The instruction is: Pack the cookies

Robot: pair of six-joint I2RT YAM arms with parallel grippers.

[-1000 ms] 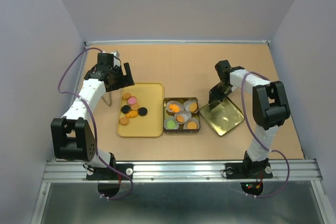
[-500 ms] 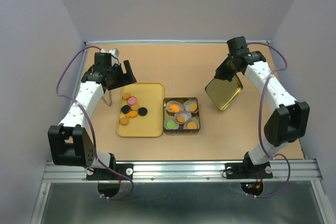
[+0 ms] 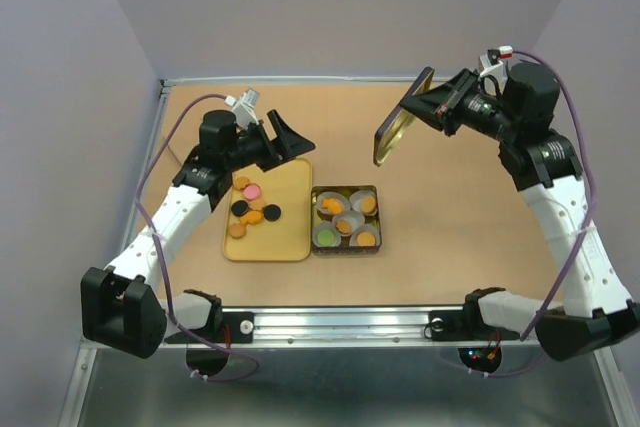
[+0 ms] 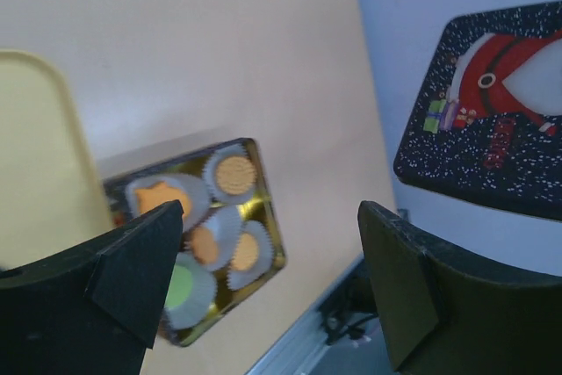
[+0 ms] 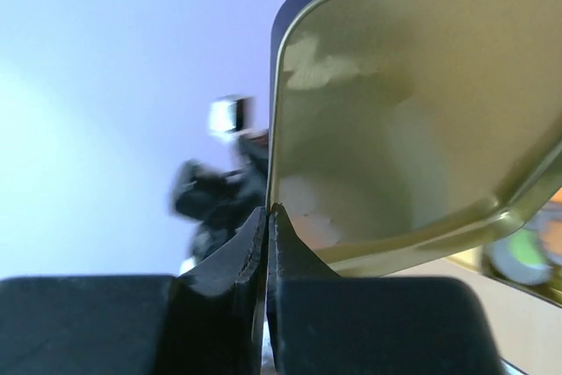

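**Location of the work items.** The loose small flat round cookies (image 3: 252, 209) (orange, black, one pink) lie in a cluster on the left half of the pale yellow rectangular plastic tray (image 3: 290, 187). Several of them touch or overlap. More cookies already sit in white fluted paper cups (image 4: 211, 169) inside the gold rectangular tin (image 3: 346, 188), which stands just right of the tray on the tan table (image 3: 450, 207).

**Gripper condition.** The left gripper (image 3: 275, 142) hangs above the far edge of the tray with its jaws spread wide and nothing between them. The right gripper (image 5: 268, 217) is clenched on the rim of the tin's lid (image 3: 400, 125), dark and Santa-printed outside, gold inside. It holds the lid tilted in the air, beyond the tin and slightly to its right.

**Handling characteristics (assessed).**
- The cookies appear light, thin and rigid, so a moderate pinch should suffice. They are probably brittle under a hard squeeze.
- They lie flat on a smooth tray, so expect sliding when a finger nudges one.

**Recommended grasp.** Descend vertically and pinch one disc across its diameter at the rim. Begin with a cookie at the outer edge of the cluster, apart from the overlapping ones.
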